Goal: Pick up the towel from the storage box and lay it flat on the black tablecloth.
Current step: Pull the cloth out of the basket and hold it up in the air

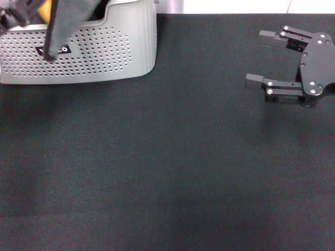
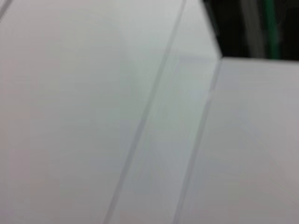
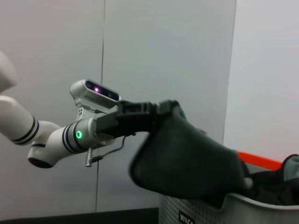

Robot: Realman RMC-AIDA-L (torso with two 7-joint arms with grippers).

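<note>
The storage box (image 1: 104,52) stands at the far left of the black tablecloth (image 1: 157,172). Above it my left gripper (image 1: 15,15) is shut on the towel (image 1: 63,26), which hangs as a dark grey strip down over the box's front wall, with a sliver of yellow at its top. In the right wrist view the left gripper (image 3: 156,112) holds the towel (image 3: 187,163) bunched up, its lower end still at the box rim (image 3: 224,210). My right gripper (image 1: 257,57) hovers open and empty at the far right.
Dark clothes (image 3: 280,177) lie inside the box, with an orange-red strip (image 3: 259,161) behind them. The left wrist view shows mostly pale wall panels. A white wall runs behind the table's far edge.
</note>
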